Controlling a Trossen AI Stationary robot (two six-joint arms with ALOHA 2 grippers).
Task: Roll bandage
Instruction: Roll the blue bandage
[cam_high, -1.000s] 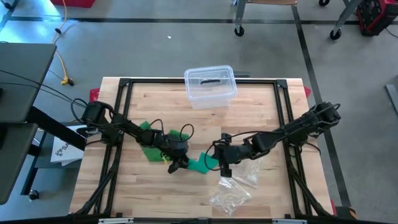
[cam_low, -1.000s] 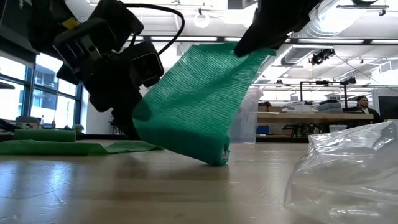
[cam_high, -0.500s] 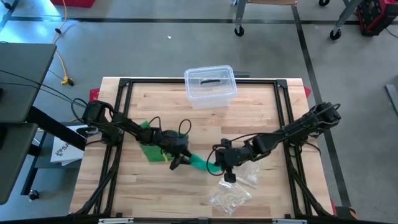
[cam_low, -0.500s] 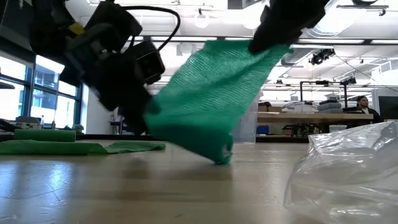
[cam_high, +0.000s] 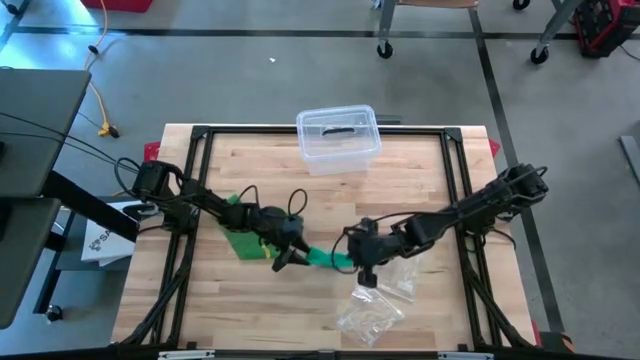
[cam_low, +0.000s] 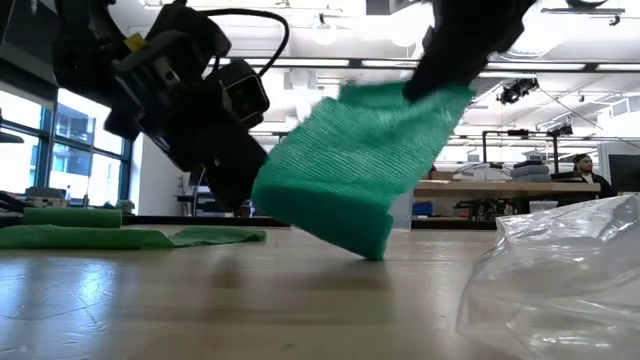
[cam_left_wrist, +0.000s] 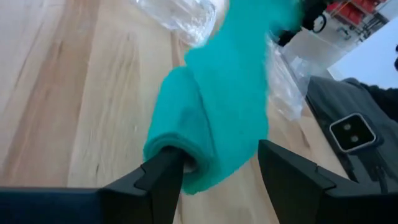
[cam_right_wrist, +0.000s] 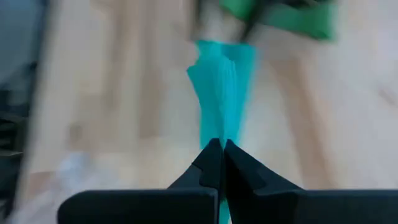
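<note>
A green mesh bandage (cam_high: 322, 258) stretches between my two grippers at the table's middle. In the low view it slants down from my right gripper (cam_low: 450, 70), and its rolled lower end (cam_low: 372, 240) hangs above the wood. My right gripper (cam_right_wrist: 219, 148) is shut on it. My left gripper (cam_left_wrist: 221, 165) is open, and its fingers stand on either side of the bandage's folded-over end (cam_left_wrist: 180, 134). I cannot tell whether one finger touches that end. My right gripper pinches the bandage's upper end (cam_right_wrist: 221, 127) between its two shut fingers, gathered into pleats. The fingers slant down from the table's right side. The strip runs away from them toward my left gripper, with its other end up off the table.
A clear lidded box (cam_high: 338, 138) stands at the far middle. A crinkled clear plastic bag (cam_high: 375, 305) lies near the front, right of my right gripper. More green bandage (cam_high: 238, 240) lies spread under my left arm, with a roll (cam_low: 72, 216) on it.
My right gripper has rolled its wrist while staying in place. The bandage, broad and flat a second ago, is still broad but tilted, so that it looks narrower from above. Its lower end has moved a little toward the plastic bag.
</note>
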